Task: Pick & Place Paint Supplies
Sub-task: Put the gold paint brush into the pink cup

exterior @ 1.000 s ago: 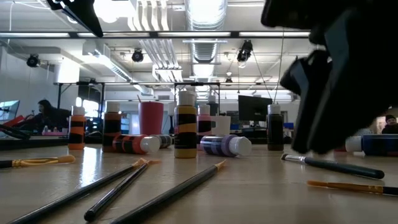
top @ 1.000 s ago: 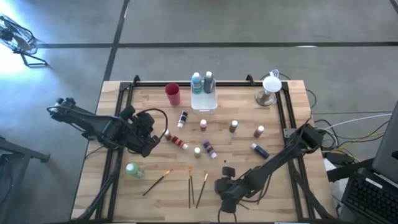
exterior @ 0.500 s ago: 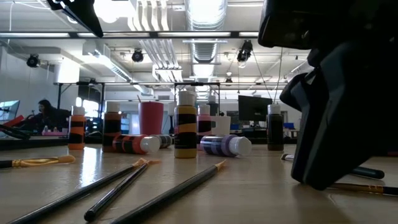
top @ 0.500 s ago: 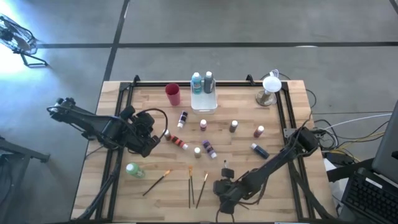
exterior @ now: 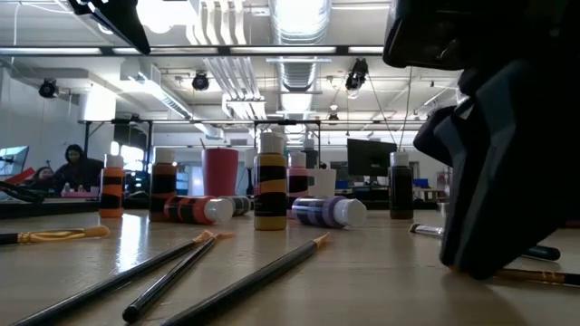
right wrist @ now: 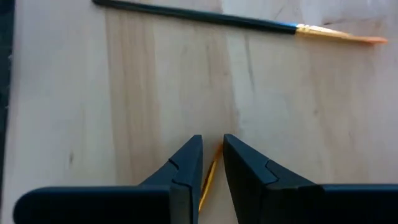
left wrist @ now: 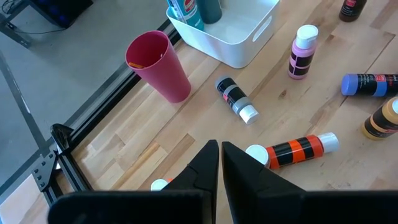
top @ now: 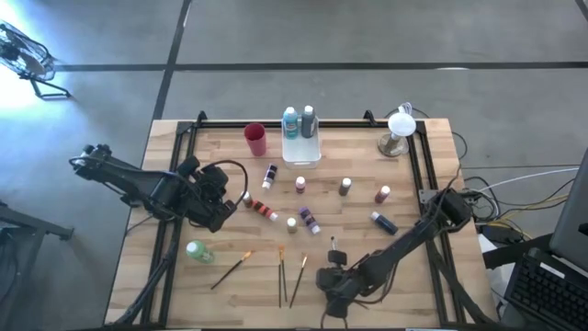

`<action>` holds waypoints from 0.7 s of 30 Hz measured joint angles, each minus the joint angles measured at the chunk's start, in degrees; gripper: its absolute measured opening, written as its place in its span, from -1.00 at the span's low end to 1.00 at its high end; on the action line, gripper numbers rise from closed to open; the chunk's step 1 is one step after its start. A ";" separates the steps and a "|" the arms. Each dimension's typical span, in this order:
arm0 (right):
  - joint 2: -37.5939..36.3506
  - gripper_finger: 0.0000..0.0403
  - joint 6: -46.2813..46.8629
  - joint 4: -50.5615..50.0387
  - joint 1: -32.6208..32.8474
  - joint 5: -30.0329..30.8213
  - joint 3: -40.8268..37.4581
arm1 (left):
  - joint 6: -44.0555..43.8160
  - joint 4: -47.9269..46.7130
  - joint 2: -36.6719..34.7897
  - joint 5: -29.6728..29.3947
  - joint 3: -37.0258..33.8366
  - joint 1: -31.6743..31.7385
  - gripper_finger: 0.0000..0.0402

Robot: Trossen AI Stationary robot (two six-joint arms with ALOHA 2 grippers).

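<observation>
Right tool (exterior: 507,263) rests on the desk (exterior: 362,281) at a thin paintbrush (exterior: 535,274); upright bottles (exterior: 269,190) stand behind.

You see a magenta plastic cup (left wrist: 159,65), a white rectangular tray (left wrist: 231,32), and an orange-and-black striped bottle (left wrist: 297,150).

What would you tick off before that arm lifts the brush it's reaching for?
1. Right gripper down at the table: ok.
2. Orange-tipped brush between its fingers: ok.
3. Fingers fully clamped on it: cannot tell.
4. Other brush lies clear of the grip: ok.
5. Left gripper shut, holding nothing, parked on its own side: ok.
6. Pink cup upright: ok.
</observation>
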 joint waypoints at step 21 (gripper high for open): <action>0.04 -0.96 -0.86 -0.57 0.05 1.66 -0.07 | 0.00 0.02 0.00 -0.02 0.00 -0.02 -0.87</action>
